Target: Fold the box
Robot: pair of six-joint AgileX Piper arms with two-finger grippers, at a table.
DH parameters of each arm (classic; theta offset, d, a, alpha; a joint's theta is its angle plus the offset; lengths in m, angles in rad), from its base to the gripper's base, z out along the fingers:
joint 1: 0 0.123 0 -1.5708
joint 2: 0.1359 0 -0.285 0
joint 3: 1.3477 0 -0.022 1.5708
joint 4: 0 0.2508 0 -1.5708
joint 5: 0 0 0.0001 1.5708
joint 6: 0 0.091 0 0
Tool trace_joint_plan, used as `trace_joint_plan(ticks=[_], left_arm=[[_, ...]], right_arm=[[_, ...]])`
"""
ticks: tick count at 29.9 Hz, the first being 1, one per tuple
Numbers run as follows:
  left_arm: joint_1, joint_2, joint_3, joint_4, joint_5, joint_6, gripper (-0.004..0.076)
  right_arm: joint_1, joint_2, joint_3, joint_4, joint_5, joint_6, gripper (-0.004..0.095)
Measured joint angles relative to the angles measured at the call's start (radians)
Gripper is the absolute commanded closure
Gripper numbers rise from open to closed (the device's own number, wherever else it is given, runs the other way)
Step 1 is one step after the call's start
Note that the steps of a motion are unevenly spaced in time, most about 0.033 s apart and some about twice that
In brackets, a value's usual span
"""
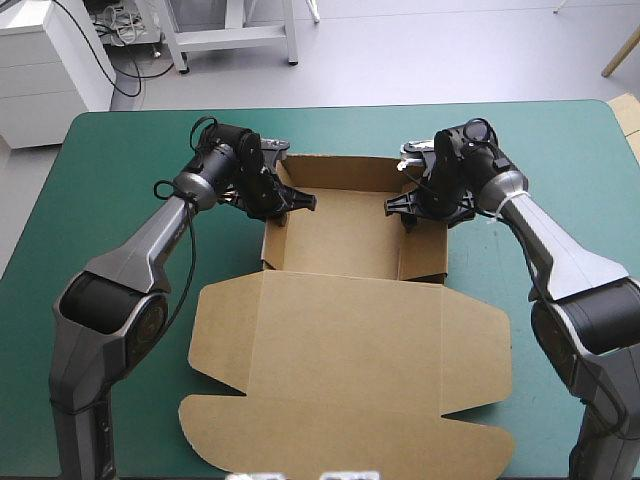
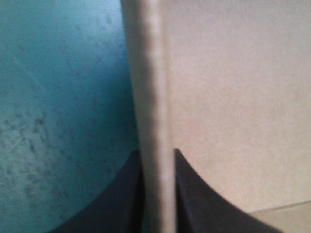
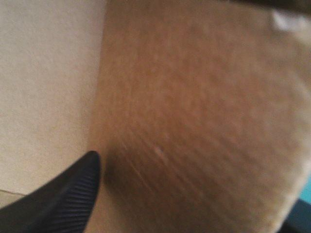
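On teal-green cover (image 1: 560, 150): clamping box (image 1: 340, 240) wall in left gripper (image 1: 295, 203). Touching opposite wall with right gripper (image 1: 400, 208); grip there not discernible.

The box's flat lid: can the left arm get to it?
Probably yes, once it lets go. The left tool is pinching the box's left wall right now, but the lid lies flat and bare right beside that arm, with nothing in between.

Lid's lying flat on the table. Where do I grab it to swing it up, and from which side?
Probably the lid's tuck flap, from the table's near edge. The lid lies flat, hinged at the tray's near wall, so that free edge gives most leverage. It lies flush on the teal-green cover, so slide under it.
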Motion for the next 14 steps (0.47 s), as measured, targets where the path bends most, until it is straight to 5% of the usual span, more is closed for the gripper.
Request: trace_joint_plan(ticks=[5, 14], left_arm=[[-0.001, 0.010, 0.001, -0.012, 0.009, 0.013, 0.0143], [-0.001, 0.014, -0.079, 0.043, 0.021, 0.013, 0.0129]], right_arm=[[0.000, 0.000, 0.000, 0.000, -0.002, -0.001, -0.0022], [-0.002, 0.000, -0.014, 0.008, -0.003, 0.016, -0.0021]])
